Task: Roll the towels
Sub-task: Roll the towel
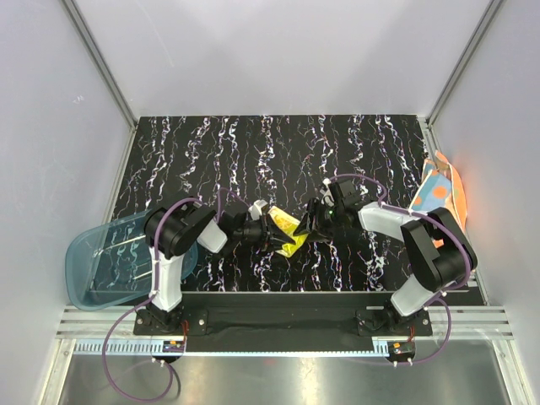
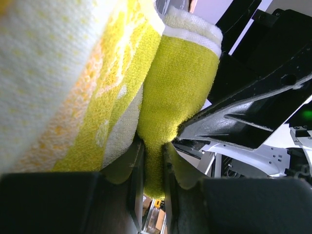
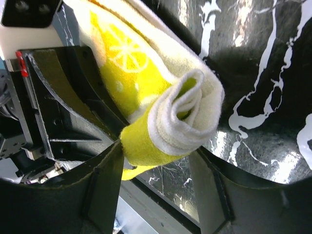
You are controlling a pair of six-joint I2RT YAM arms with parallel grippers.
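The yellow towel (image 1: 288, 229) is held up between both grippers at the middle of the mat, partly rolled. My left gripper (image 1: 273, 232) is shut on a fold of it; in the left wrist view the yellow towel (image 2: 180, 87) is pinched between the two jaws of the left gripper (image 2: 152, 146). My right gripper (image 1: 306, 227) stands open from the other side. In its wrist view the towel's rolled end (image 3: 178, 114) sits at the tips of the right gripper (image 3: 157, 148), a finger on each side. The orange towel with blue patches (image 1: 439, 192) lies crumpled at the mat's right edge.
A translucent blue plastic tray (image 1: 101, 261) sits over the mat's front left corner beside the left arm. The black marbled mat (image 1: 253, 152) stretches behind the grippers to the white back wall. The right arm's black finger (image 2: 243, 117) fills the right side of the left wrist view.
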